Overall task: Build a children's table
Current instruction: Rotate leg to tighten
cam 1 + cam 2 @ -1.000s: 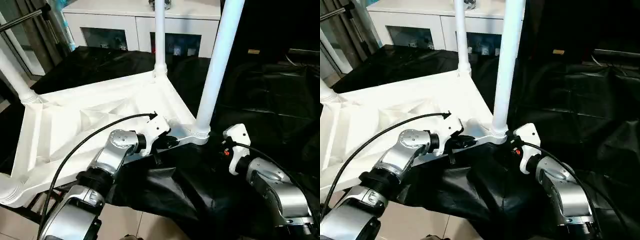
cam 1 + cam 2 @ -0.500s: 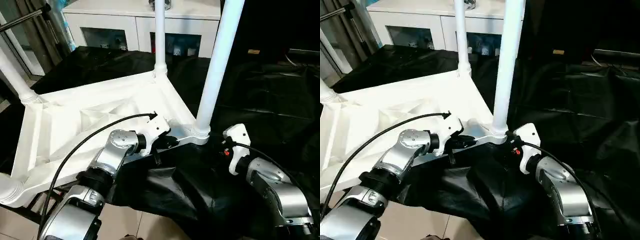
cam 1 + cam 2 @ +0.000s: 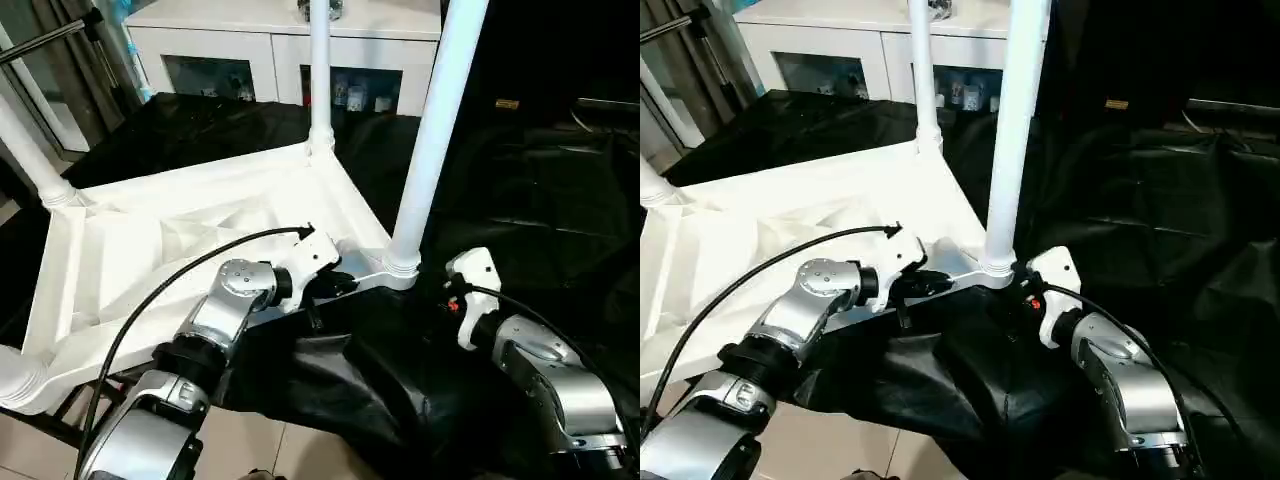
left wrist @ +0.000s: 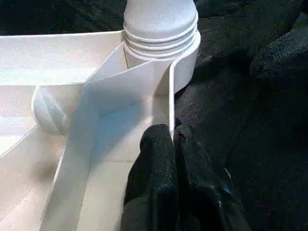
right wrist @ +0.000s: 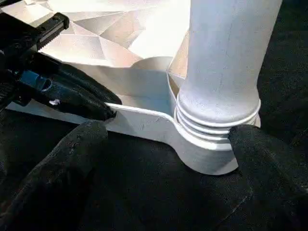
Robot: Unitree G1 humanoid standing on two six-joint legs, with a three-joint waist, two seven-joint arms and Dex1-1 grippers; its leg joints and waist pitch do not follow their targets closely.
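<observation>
My left gripper (image 4: 173, 144) is pinched tight on the thin side rim of the tabletop (image 3: 150, 250), one black finger inside the wall and one outside, just short of the near corner socket (image 5: 211, 154); my right gripper (image 5: 168, 139) stands spread wide, its two fingertips (image 5: 72, 144) either side of that same socket, one low against the black cloth (image 3: 520, 200) beside the rim and the other close against the base rings of the leg; whether either pad actually touches the plastic I cannot tell; it grips nothing. The tabletop lies upside down on the black-draped work table (image 3: 790, 130), ribbed underside facing up, its near-left corner hanging past the table edge over the floor; the nearest leg (image 3: 430, 140) stands upright in the corner socket in front of me, seated down to its ringed collar; a second leg (image 3: 320, 70) rises from the far corner socket; a third leg (image 3: 25, 150) leans out of the far-left corner. Behind the work table stands a white cabinet (image 3: 250, 40) with glass doors.
</observation>
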